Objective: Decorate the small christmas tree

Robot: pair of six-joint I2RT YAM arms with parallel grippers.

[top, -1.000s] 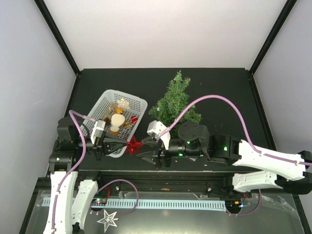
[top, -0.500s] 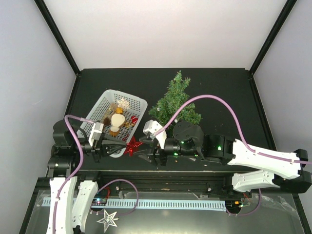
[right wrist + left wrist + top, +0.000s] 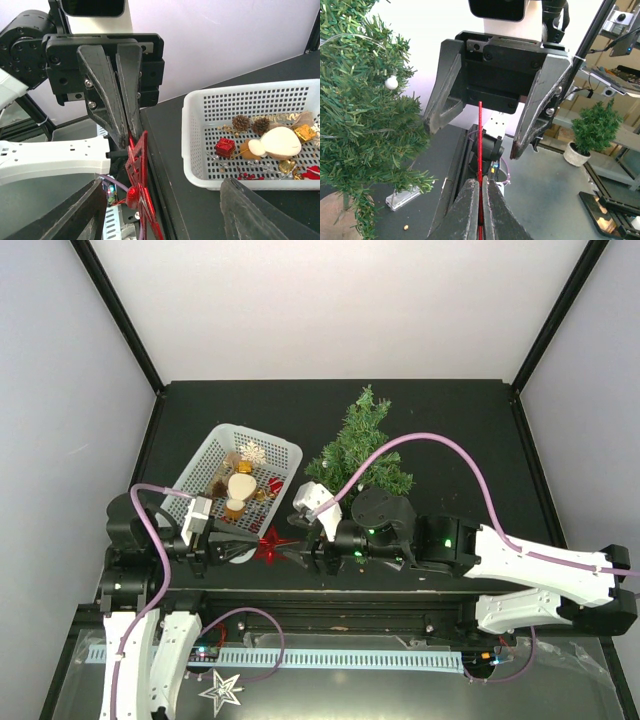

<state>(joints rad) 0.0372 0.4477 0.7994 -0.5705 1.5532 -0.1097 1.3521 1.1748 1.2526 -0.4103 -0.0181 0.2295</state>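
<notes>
The small christmas tree stands at the middle of the black table; its branches fill the left of the left wrist view. My left gripper is shut on a red glitter star ornament near the table's front edge. The star shows edge-on as a thin red line between my left gripper's closed jaws. My right gripper is open, facing the left one, its fingers on either side of the star. In the right wrist view the star hangs between my right gripper's spread fingers.
A white basket left of the tree holds ornaments: pine cones, a red gift box, a white and tan figure, gold pieces. Its near wall is left of the star. A silver star lies below the table edge.
My left gripper has stayed in about the same place with the red star. My right gripper has moved left, closing in around the star.
</notes>
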